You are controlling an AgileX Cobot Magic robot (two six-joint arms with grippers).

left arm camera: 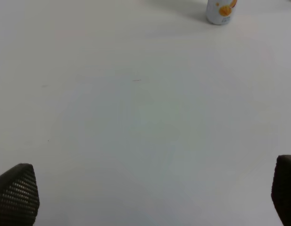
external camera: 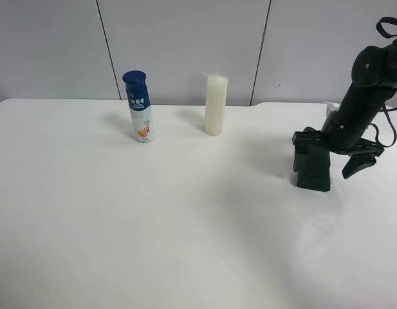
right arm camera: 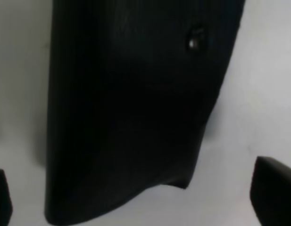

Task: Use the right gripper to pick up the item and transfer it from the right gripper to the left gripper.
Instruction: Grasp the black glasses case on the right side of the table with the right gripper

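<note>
The right pincer (external camera: 323,158) is hanging spread wide astride the item (right arm camera: 131,108), which is lying flat on the table (external camera: 185,225). If gripped so near its end, the soft item is likely going to sag or slip before reaching the left pincer (left arm camera: 150,193), also spread, well apart.

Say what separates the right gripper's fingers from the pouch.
Only bare table: the right wrist view shows a white strip between each finger and the pouch.
</note>
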